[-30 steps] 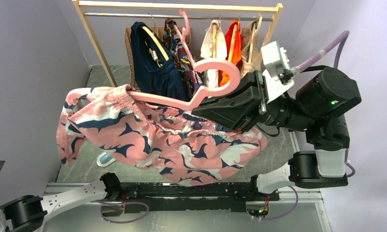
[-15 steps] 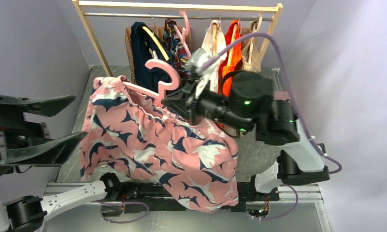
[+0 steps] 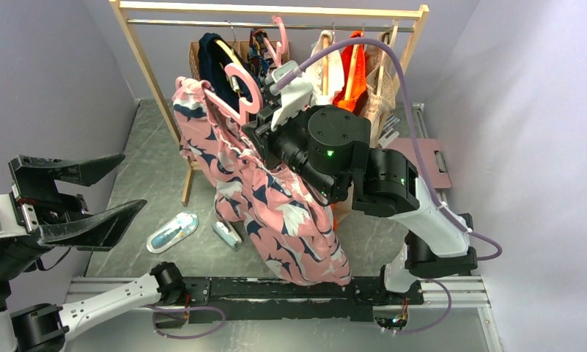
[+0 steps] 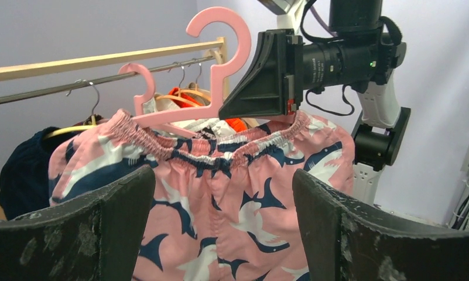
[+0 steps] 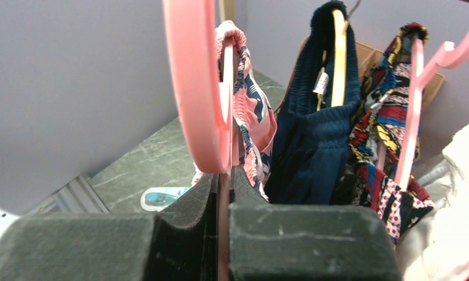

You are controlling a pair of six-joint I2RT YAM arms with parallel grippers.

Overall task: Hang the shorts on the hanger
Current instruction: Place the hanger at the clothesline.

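The pink shorts [image 3: 275, 213] with navy and white print hang by their gathered waistband from the pale-pink hanger [image 3: 245, 84]. They dangle in front of the clothes rack. My right gripper [image 3: 257, 136] is shut on the hanger's stem, just under the hook; in the right wrist view the hanger [image 5: 197, 82] rises from between the fingers of the right gripper [image 5: 225, 175], with the shorts [image 5: 249, 111] behind it. My left gripper [image 3: 129, 183] stands open at the far left, apart from the fabric. In the left wrist view the left gripper [image 4: 222, 175] frames the shorts [image 4: 238, 199] and hanger [image 4: 215, 82].
A wooden rack [image 3: 275, 9] at the back carries a navy garment [image 5: 314, 134], a multicolour patterned garment [image 5: 390, 134] on a second pink hanger [image 5: 416, 105], and white and orange clothes [image 3: 352, 66]. A blue-and-white object [image 3: 173, 231] lies on the grey floor.
My right arm has swung the hanger and shorts down and back toward the rack; the shorts now hang straight down. My open left gripper has come into view at the left.
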